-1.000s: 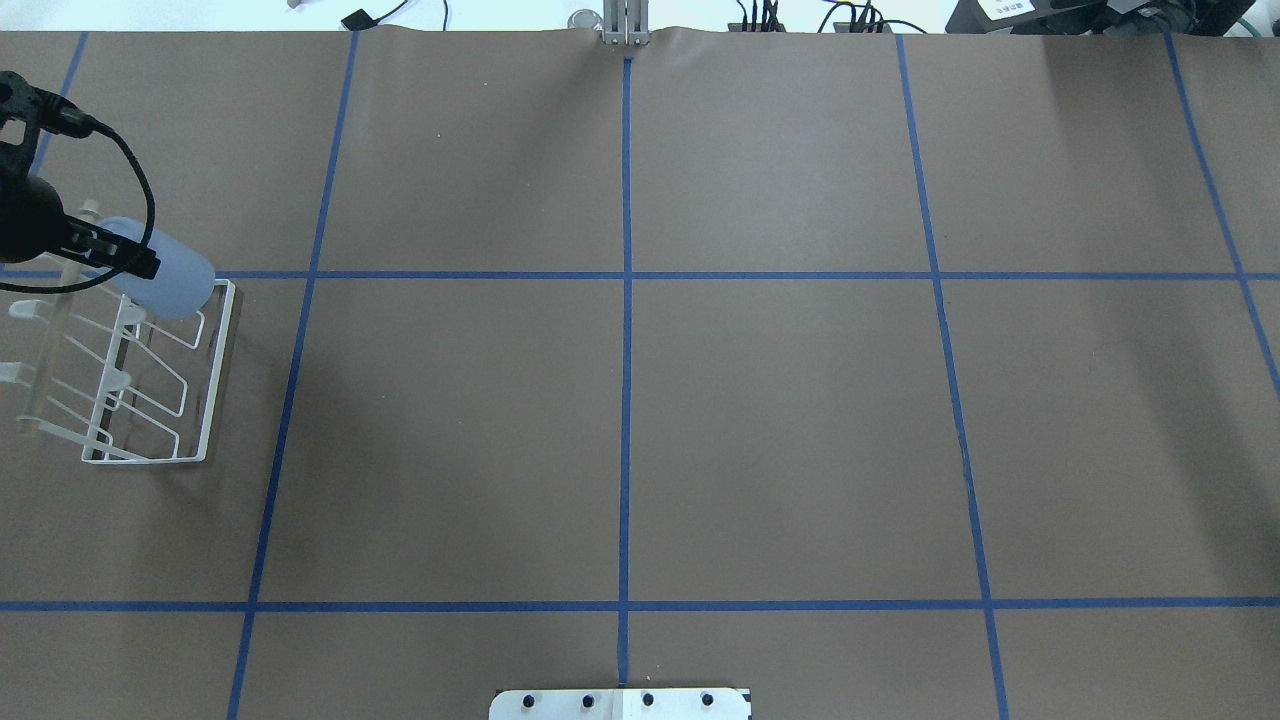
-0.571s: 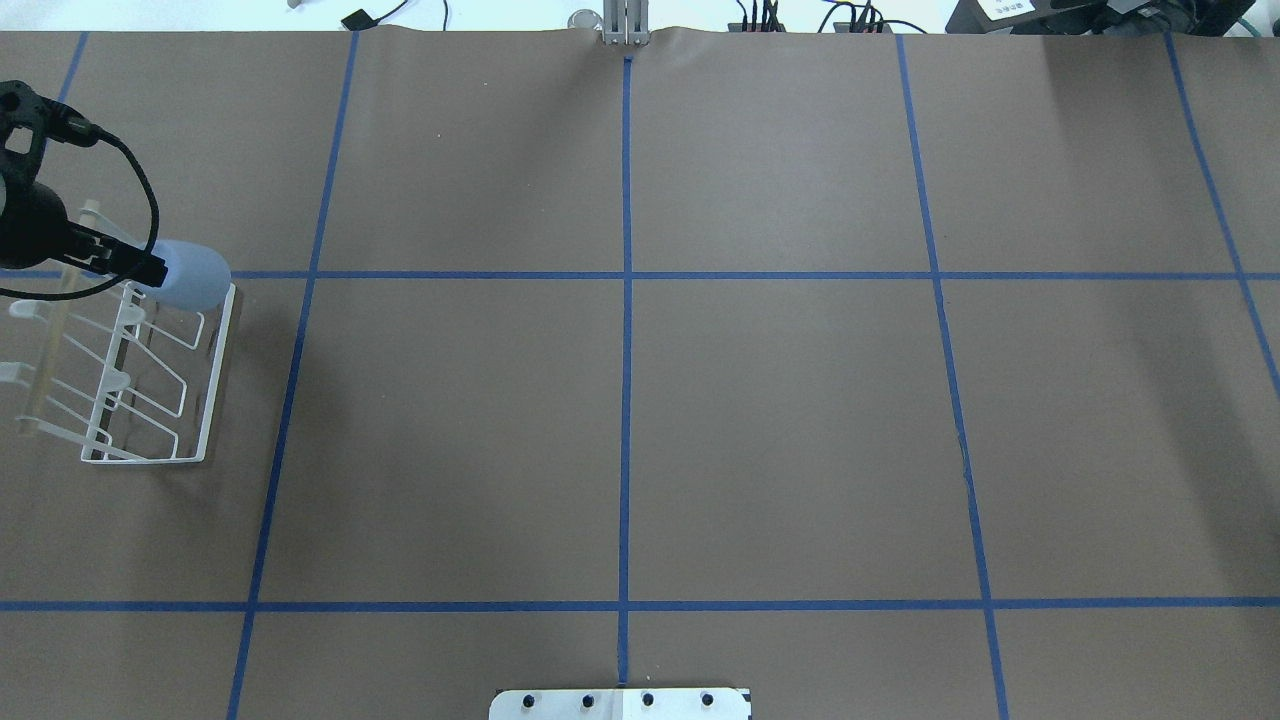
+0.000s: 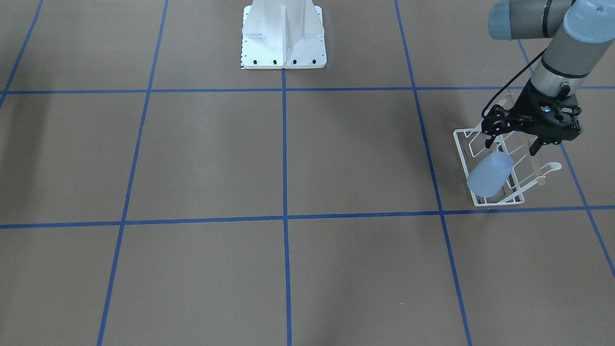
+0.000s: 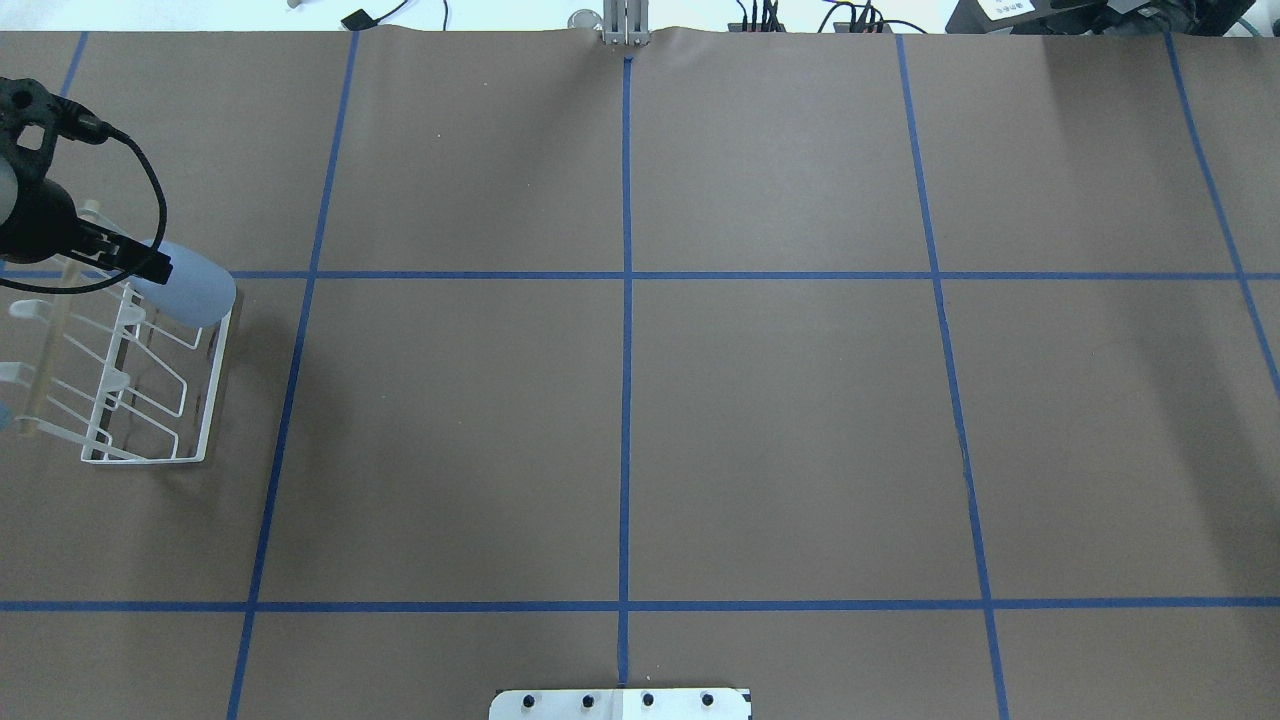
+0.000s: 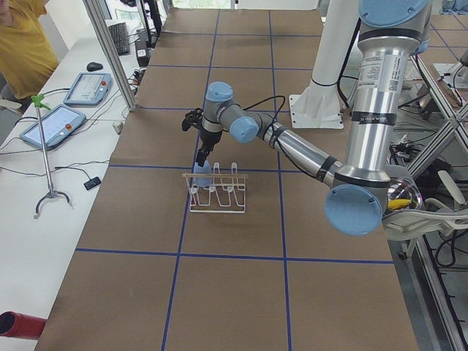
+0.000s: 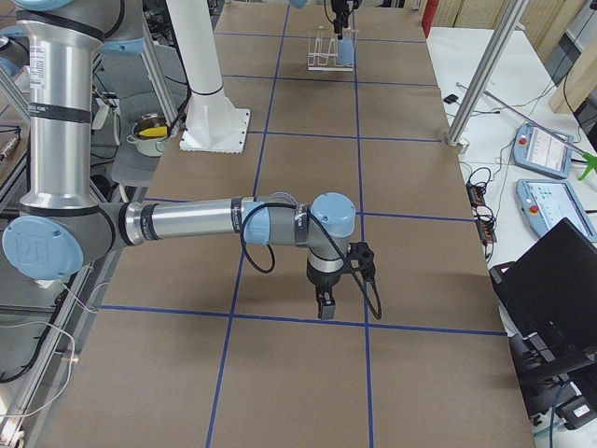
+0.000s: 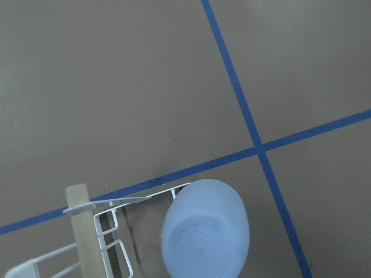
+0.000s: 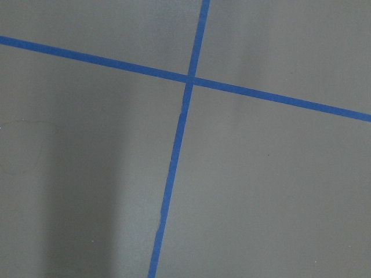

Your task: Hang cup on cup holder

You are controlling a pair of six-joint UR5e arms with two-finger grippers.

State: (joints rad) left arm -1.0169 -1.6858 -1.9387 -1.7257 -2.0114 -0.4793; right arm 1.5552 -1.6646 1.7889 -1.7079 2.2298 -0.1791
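One camera looks down over my shoulders, another faces me across the table (image 4: 780, 400); both catch the cup holder (image 4: 120, 381). My left wrist camera sits close above it.

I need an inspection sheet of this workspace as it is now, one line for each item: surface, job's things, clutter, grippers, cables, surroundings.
Surface: brown table cover with a blue tape grid, lying flat.
Job's things: cup sits bottom-up and tilted at the end of the cup holder farthest from the robot.
Clutter: nothing seen.
Grippers: left gripper above the cup holder, jaws apart, cup not between them; right gripper low over bare cover, open or shut cannot be told.
Cables: black cable loops from the left wrist.
Surroundings: operator in yellow and teach pendants at a side bench.
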